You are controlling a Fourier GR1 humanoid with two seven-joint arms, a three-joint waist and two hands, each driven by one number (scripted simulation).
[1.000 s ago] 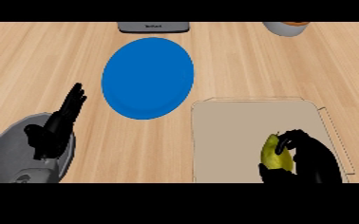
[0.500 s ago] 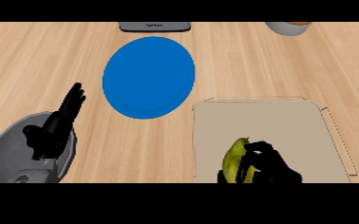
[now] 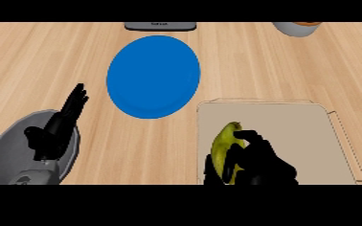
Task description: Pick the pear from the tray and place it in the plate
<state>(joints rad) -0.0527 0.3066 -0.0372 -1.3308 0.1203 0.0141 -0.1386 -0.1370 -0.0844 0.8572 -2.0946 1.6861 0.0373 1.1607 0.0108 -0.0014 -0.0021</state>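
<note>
— Looking at the head view, where was the pear (image 3: 226, 146)?
— It was at the left part of the tray (image 3: 293, 124), not yet in the plate (image 3: 154, 76). My right hand (image 3: 260, 165) had its fingers curled round it from the right, so the yellow-green skin showed only at the left.
— Why from that side?
— I think because the plate lay up and to the left, so the hand would not block the way. Whether the pear was lifted, I could not tell.
— And the left hand (image 3: 56, 130)?
— Open, fingers straight, resting at the lower left, holding nothing.
</note>
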